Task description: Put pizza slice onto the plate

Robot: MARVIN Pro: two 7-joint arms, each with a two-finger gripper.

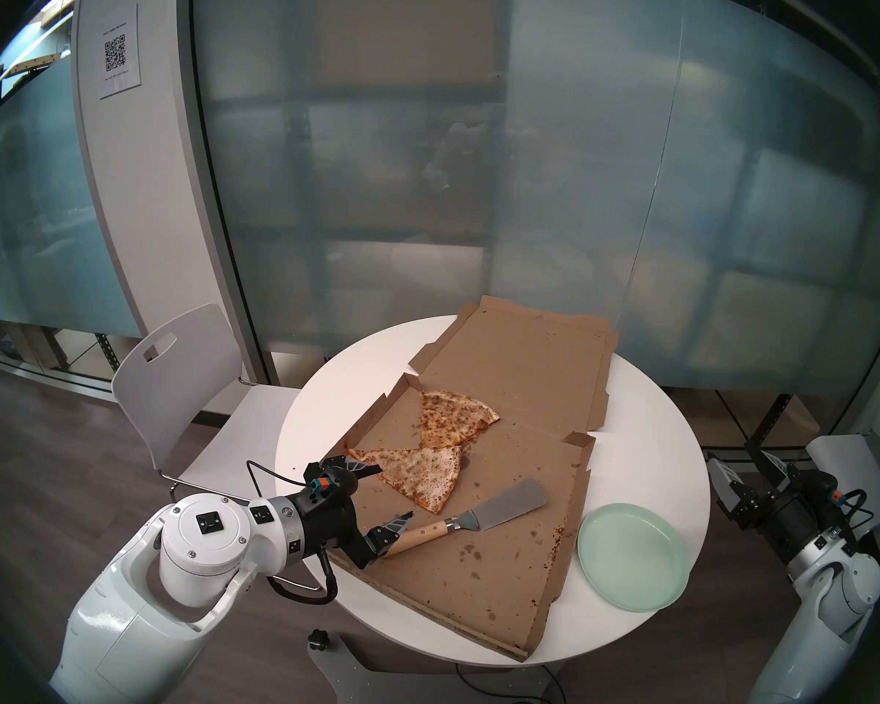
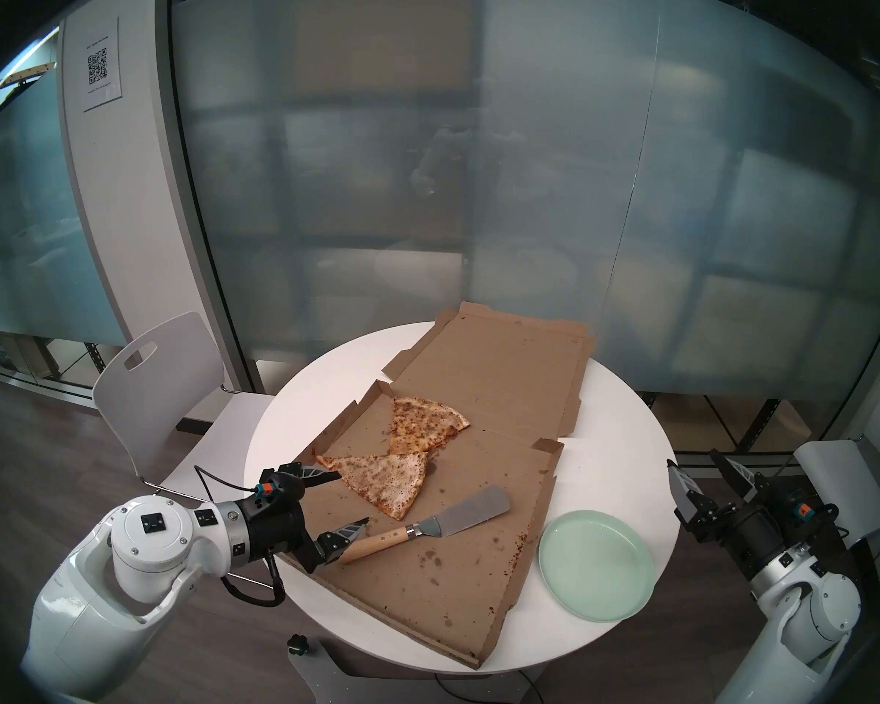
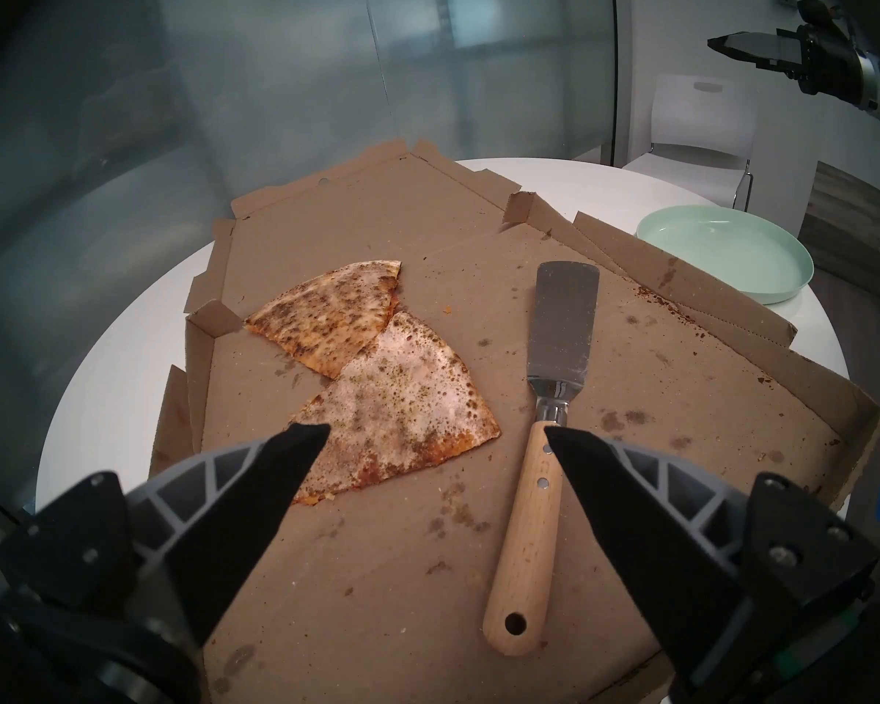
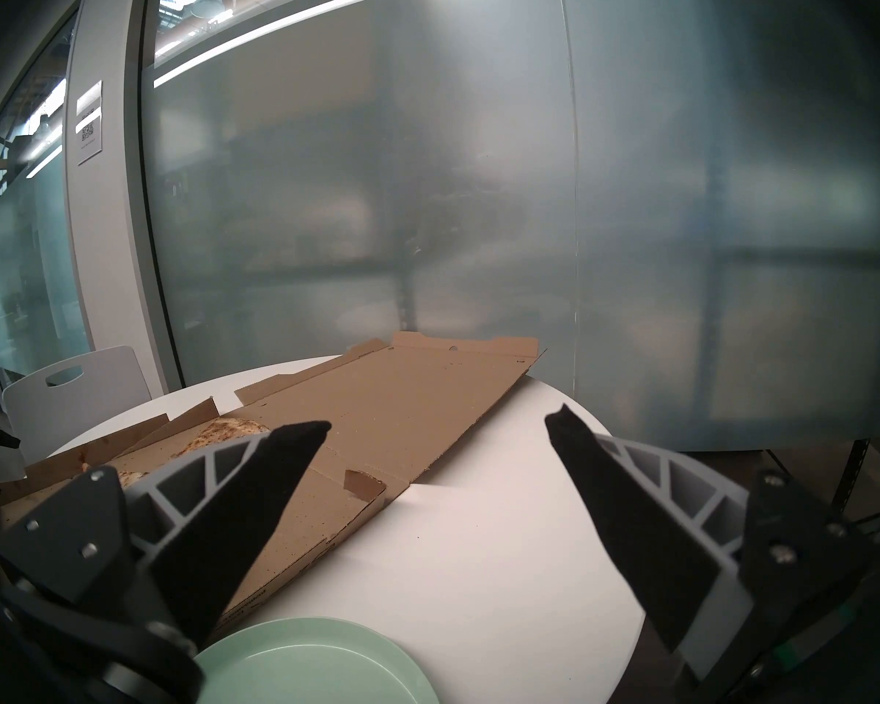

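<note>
Closest to the head camera, low on the left of the frame, the left pincer [image 1: 384, 492] hangs with its jaws spread wide and nothing between them, over the near left corner of the open box [image 1: 483, 560]. One finger sits by the slice's thin point, the other over the butt of the spatula [image 1: 471, 516] handle. The slice [image 1: 412, 472], pale and speckled, lies flat in the box just up and right of that pincer, its long axis running from the point at the left box wall down toward the spatula blade; a second, browner wedge [image 1: 453, 418] touches it from above. The plate [image 1: 633, 555] sits bare on the tabletop [image 1: 646, 433] at lower right, beside the box. The right pincer [image 1: 732, 467], also spread and bare, waits off the tabletop's right edge, near the plate but well apart from the slice. So the left arm is the nearer one, and I judge it will take the spatula first.
</note>
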